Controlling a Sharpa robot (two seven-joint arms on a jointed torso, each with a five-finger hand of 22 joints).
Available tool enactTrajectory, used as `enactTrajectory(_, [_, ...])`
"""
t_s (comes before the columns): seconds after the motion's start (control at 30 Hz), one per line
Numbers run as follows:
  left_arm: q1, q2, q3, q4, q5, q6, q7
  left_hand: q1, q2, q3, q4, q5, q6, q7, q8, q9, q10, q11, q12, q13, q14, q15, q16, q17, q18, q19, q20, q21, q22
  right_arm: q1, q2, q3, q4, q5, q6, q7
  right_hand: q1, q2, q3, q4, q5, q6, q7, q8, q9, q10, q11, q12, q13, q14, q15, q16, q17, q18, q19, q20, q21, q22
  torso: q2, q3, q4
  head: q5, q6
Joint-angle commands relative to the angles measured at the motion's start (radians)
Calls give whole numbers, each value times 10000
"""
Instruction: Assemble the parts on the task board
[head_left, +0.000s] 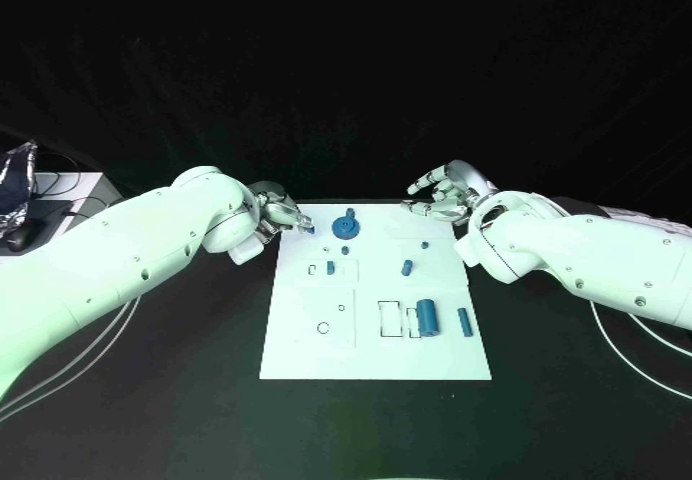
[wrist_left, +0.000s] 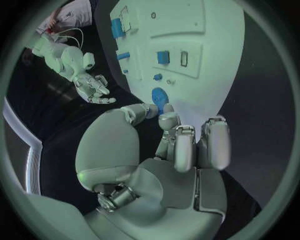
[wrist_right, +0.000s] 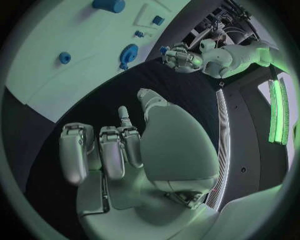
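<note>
Task board (head_left: 375, 350) mid-table, round part (head_left: 346, 227) at its far edge, two cylinders (head_left: 428, 317) near its right side

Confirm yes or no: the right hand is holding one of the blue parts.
No. In the head view the right hand hangs with fingers apart and nothing in them, beyond the task board far corner.

left hand (wrist_left: 181, 150) seen from behind, fingers curled in, small blue part held, fingertips just off the board (wrist_left: 206, 60) edge | round blue disc (wrist_left: 160, 95) seen on board nearest the fingers | square blue part (wrist_left: 163, 56) and further blue pieces (wrist_left: 117, 27) lying beyond | right hand (wrist_left: 94, 87) seen apart, fingers spread, over black table (wrist_left: 275, 100)
</note>
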Motion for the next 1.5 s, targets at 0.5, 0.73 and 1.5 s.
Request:
enactTrajectory(0.5, [-784, -1061, -304, 1877, -890, -988, 142, -38, 45, 1639, -1723, 53, 231, -164, -11, 0, 68, -5, 48, 42, 906, -55, 25, 2067, -130, 81, -43, 72, 452, -96, -62, -2, -47, -79, 155, 101, -78, 1, 30, 3, 62, -23, -41, 60, 19, 339, -64, 9, 1969, 966, -28, -58, 2350, 103, 459, -43, -59, 1575, -315, -53, 74, 26, -298])
enactTrajectory(0.73, [-934, -1083, -398, 2064, -1198, -1140, 292, -32, 52, 1634, -1736, 53, 242, -167, -12, -1, 83, -10, 57, 58, 909, -57, 31, 2079, -134, 96, -46, 82, 472, -114, -63, -3, -52, -85, 163, 103, -78, 1, 30, 3, 62, -23, -41, 60, 19, 339, -64, 9, 1969, 966, -28, -58, 2350, 103, 459, -43, -59, 1575, -295, -56, 68, 24, -332])
enactTrajectory(1.5, [-982, -839, -671, 1845, -1807, -647, 284, -24, 65, 1621, -1757, 34, 253, -169, -20, -7, 83, -14, 39, 36, 911, -61, 33, 2084, -128, 79, -50, 72, 449, -121, -91, -4, -16, -91, 167, 89, -78, 1, 30, 3, 62, -23, -41, 60, 19, 339, -64, 9, 1969, 966, -28, -58, 2350, 103, 459, -43, -59, 1575, -285, -55, 74, -45, -486])
